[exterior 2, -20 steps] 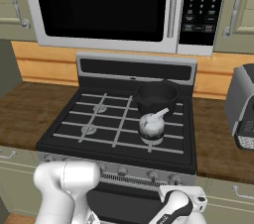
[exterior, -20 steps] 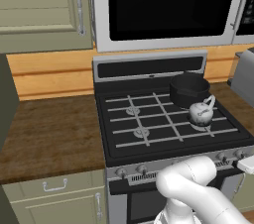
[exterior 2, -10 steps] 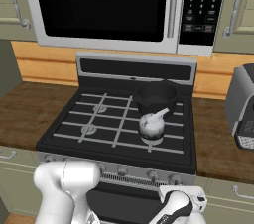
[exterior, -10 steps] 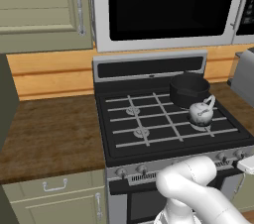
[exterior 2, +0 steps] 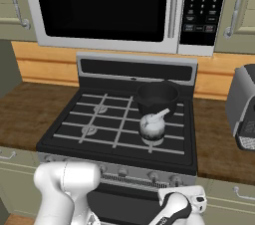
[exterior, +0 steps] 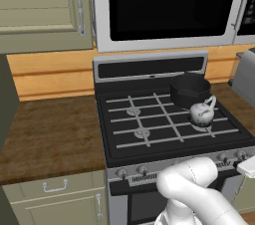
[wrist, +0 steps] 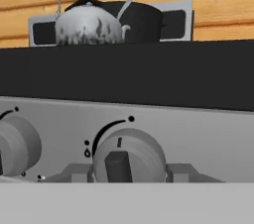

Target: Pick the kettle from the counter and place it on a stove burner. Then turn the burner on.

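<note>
The whitish-grey mottled kettle (exterior: pixel 201 113) (exterior 2: pixel 152 127) stands upright on the front right stove burner (exterior: pixel 203 127), its thin handle arched above it. In the hand view the kettle (wrist: pixel 89 27) shows over the cooktop's front edge. My gripper (wrist: pixel 129 172) is low at the stove's front panel. Its fingertips (wrist: pixel 74 172) lie against both sides of a round grey knob (wrist: pixel 129 156), shut on it. The dark wood counter (exterior: pixel 50 134) (exterior 2: pixel 25 114) lies left of the stove.
A wide black pot (exterior: pixel 189 89) (exterior 2: pixel 157 98) sits on the back right burner, just behind the kettle. A second knob (wrist: pixel 17 143) is to the left. A grey coffee machine stands on the right counter. The microwave (exterior 2: pixel 99 5) hangs above.
</note>
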{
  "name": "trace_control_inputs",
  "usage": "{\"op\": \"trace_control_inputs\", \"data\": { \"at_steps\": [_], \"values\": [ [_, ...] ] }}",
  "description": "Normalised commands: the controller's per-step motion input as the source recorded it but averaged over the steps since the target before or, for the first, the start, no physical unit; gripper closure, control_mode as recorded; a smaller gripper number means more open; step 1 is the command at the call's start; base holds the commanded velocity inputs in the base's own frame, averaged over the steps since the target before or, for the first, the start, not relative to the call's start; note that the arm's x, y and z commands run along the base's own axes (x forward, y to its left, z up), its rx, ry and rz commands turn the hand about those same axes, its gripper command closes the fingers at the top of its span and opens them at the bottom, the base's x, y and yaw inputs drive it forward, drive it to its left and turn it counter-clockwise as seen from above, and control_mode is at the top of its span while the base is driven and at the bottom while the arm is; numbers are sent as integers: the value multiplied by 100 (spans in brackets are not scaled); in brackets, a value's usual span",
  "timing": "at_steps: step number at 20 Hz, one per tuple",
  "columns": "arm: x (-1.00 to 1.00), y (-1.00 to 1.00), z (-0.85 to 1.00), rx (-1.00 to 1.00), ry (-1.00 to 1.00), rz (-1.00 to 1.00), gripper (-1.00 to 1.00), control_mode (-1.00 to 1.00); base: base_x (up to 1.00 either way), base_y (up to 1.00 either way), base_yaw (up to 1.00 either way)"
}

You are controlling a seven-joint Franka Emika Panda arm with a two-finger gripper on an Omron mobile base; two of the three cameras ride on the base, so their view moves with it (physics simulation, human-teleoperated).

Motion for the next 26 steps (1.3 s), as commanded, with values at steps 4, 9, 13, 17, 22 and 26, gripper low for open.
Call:
{"op": "trace_control_inputs", "data": {
  "at_steps": [4, 9, 13, 17, 22, 26],
  "values": [
    [0, 0, 5, -15, 0, 0, 100, -100, 0, 0, 0],
    [0, 0, 3, -17, 0, 0, 100, -100, 0, 0, 0],
    [0, 0, 0, -18, 0, 0, 100, -100, 0, 0, 0],
    [0, 0, 0, -18, 0, 0, 100, -100, 0, 0, 0],
    [0, 0, 0, -17, 0, 0, 100, -100, 0, 0, 0],
    [0, 0, 0, -15, 0, 0, 100, -100, 0, 0, 0]
  ]
}}
